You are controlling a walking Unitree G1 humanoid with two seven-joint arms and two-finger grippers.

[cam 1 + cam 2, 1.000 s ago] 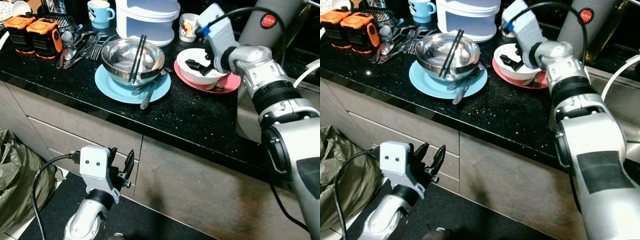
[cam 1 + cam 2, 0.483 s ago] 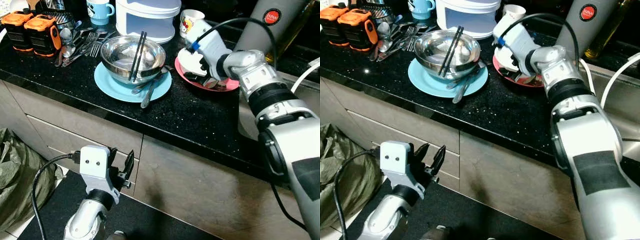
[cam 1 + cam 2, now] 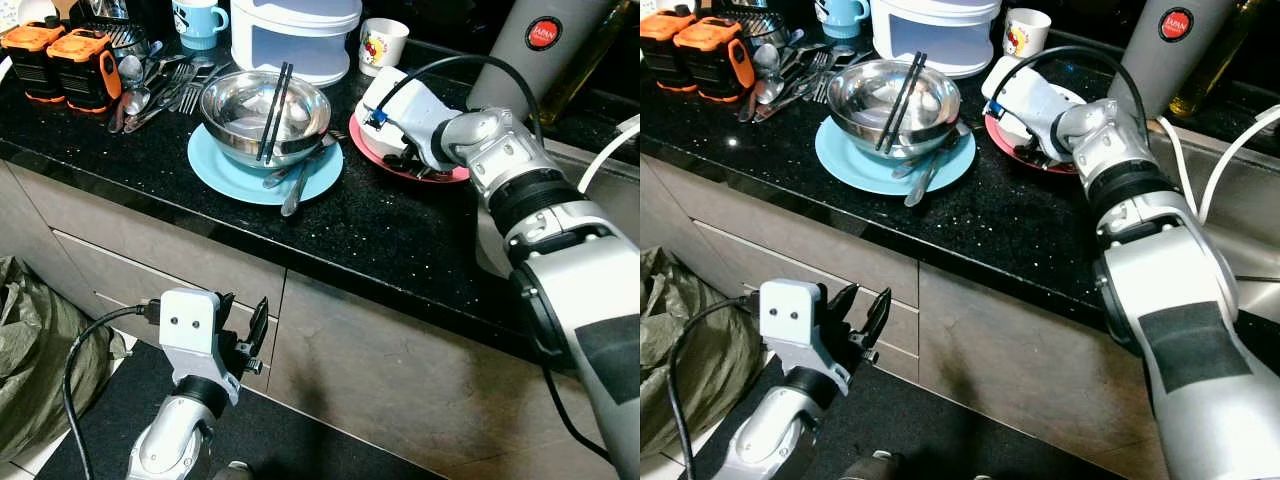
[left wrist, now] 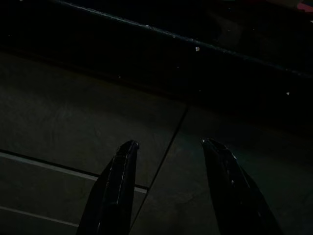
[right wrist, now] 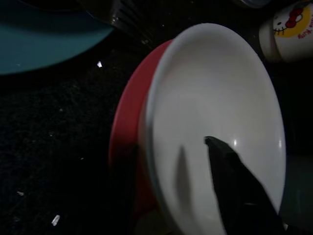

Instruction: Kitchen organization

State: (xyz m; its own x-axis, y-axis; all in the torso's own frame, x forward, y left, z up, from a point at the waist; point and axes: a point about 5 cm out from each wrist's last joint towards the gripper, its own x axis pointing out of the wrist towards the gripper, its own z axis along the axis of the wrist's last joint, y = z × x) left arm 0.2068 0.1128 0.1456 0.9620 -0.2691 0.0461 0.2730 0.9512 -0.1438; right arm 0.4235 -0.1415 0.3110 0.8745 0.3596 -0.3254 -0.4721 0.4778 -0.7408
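Black speckled countertop (image 3: 330, 235) over grey cabinet fronts (image 3: 400, 370), crowded along the back: white tiered container (image 3: 295, 35), tall grey flask (image 3: 525, 50), two orange-and-black battery packs (image 3: 62, 65), a heap of loose cutlery (image 3: 160, 90). Nearer the edge, steel mixing bowl (image 3: 266, 120) on a light blue plate (image 3: 262, 172), black chopsticks (image 3: 272, 112) leaning in it with their long axis running from front to back, spoons beside it on the plate. Just to its right, red plate (image 3: 1012, 140) carrying a white ceramic bowl (image 5: 215, 112), mouth up and sitting level, round and so without any long axis; Hello Kitty cup (image 3: 381, 42) and blue mug (image 3: 199, 20) behind. Right gripper (image 5: 176, 181) straddling the bowl's near rim, one finger (image 5: 234, 181) inside against the white wall, the other outside by the plate; whether already pinched tight, cannot tell. Left gripper (image 4: 168, 186) hanging idle low before the cabinets, fingers spread apart and holding nothing. Bowl likely stiff, glazed and slippery, moderately light, breakable if dropped or knocked on stone; best taken by a firm pinch across the rim wall, lifted straight up so the plate beneath stays put.
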